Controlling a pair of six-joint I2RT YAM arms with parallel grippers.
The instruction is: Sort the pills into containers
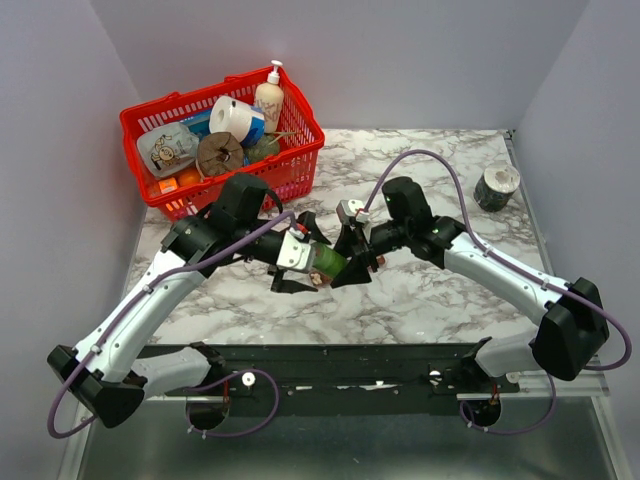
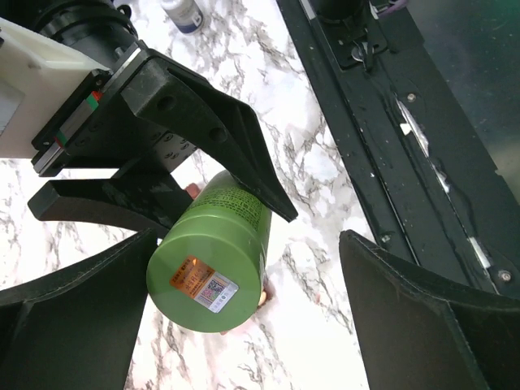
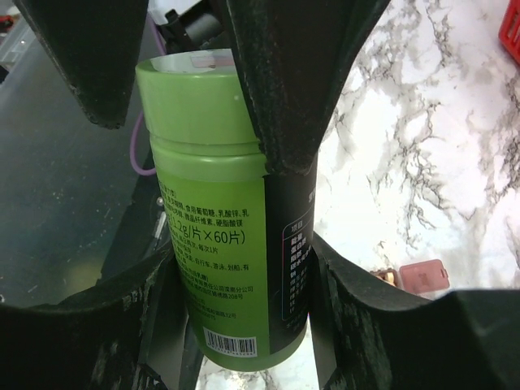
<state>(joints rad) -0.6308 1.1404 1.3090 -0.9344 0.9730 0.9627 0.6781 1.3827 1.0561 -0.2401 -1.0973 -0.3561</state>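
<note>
Bright, even light from above. Soft shadows under the jaws; table glares white beside them. Print on bottle sharp.

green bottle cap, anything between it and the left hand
Nothing visible: the left hand is open with a finger on each side of the cap. The right hand grips the green bottle lower down.

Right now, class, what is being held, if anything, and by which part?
The right gripper holds the green bottle by its body, below the cap; the left gripper stands open around the cap.
</note>
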